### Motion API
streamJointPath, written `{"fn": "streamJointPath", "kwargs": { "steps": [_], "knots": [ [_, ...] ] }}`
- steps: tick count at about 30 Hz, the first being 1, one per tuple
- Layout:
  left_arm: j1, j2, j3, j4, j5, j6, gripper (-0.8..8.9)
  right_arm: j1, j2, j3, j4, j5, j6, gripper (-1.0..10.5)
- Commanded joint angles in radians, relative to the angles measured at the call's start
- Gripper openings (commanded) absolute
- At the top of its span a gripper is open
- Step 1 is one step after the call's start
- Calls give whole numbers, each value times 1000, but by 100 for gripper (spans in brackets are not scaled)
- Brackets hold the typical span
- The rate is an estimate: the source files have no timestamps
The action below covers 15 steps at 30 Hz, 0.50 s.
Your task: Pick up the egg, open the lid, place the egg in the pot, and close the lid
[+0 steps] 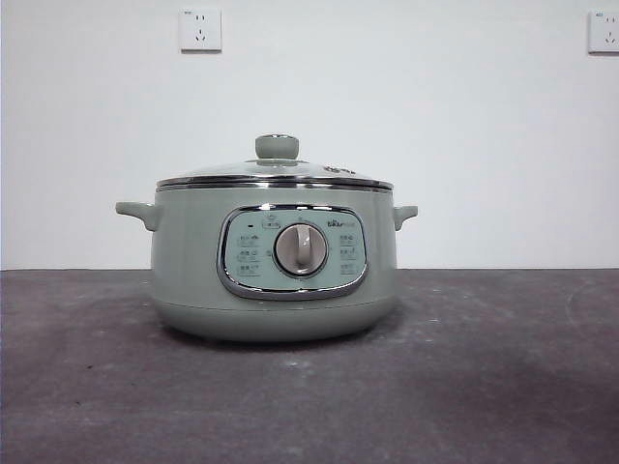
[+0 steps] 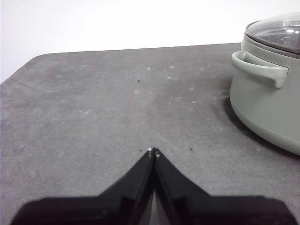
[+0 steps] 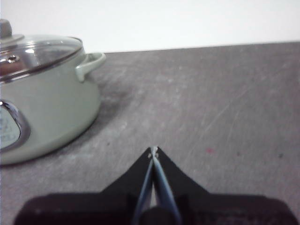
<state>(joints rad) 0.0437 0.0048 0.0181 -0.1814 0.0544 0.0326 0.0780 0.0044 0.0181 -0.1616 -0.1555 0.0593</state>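
Observation:
The pale sage-green pot (image 1: 276, 271) stands in the middle of the dark table, with its glass lid (image 1: 276, 174) and green knob (image 1: 277, 147) seated on it. The pot also shows in the left wrist view (image 2: 269, 93) and in the right wrist view (image 3: 42, 103). My left gripper (image 2: 153, 151) is shut and empty, over bare table away from the pot's handle (image 2: 260, 68). My right gripper (image 3: 153, 150) is shut and empty, over bare table on the pot's other side. The egg is not in view in any frame.
The grey dial (image 1: 301, 249) sits in the chrome-framed panel facing the front camera. A white wall stands behind the table, with two sockets (image 1: 200, 30) high up. The table's far edge and a rounded corner (image 2: 28, 63) show in the left wrist view.

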Motion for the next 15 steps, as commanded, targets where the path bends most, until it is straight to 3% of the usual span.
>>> {"fn": "streamJointPath", "kwargs": {
  "steps": [1, 15],
  "knots": [
    [3, -3, -14, 1, -2, -6, -3, -1, -3, -12, -5, -1, 34, 2],
    [3, -3, -14, 1, -2, -6, -3, 0, -3, -12, -5, 5, 37, 2]
  ]
}}
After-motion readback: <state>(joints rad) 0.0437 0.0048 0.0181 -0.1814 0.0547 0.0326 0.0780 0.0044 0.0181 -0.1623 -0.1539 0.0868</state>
